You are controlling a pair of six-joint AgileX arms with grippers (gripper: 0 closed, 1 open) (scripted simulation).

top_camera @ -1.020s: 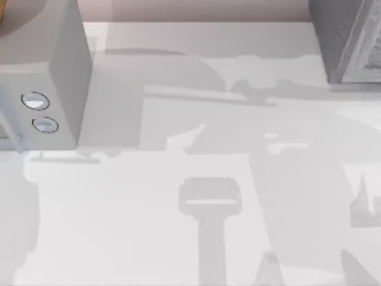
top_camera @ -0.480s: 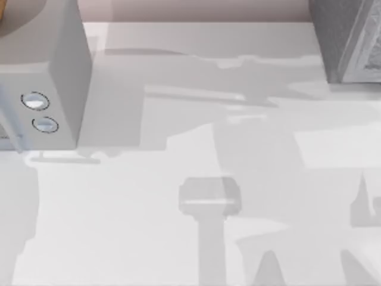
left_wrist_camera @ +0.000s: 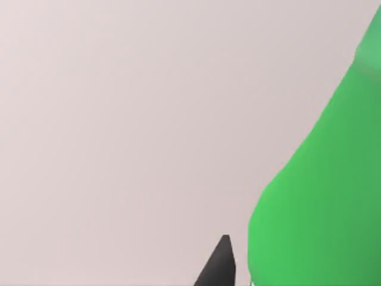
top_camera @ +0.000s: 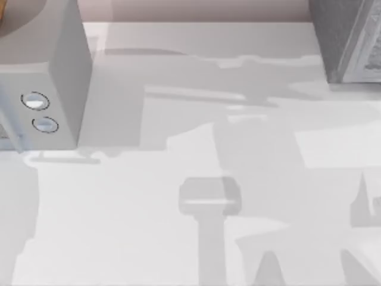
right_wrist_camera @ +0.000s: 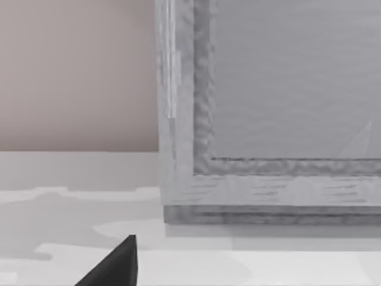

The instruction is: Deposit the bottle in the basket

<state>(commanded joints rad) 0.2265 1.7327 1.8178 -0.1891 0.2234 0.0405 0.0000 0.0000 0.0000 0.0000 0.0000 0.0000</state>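
Bottle (left_wrist_camera: 324, 196), bright green, sits close up against the left wrist camera beside one dark fingertip (left_wrist_camera: 219, 265) of the left gripper, plain pinkish backdrop behind; whether the jaws pinch it or stand spread, cannot tell. Basket (top_camera: 2, 12): an orange-brown sliver at the top view's far left corner, behind the grey box (top_camera: 41, 77) with two round dials. Right gripper's dark fingertip (right_wrist_camera: 116, 265) hangs over the white table (top_camera: 178, 238) near a grey framed block (right_wrist_camera: 268, 119); jaw state cannot be told.
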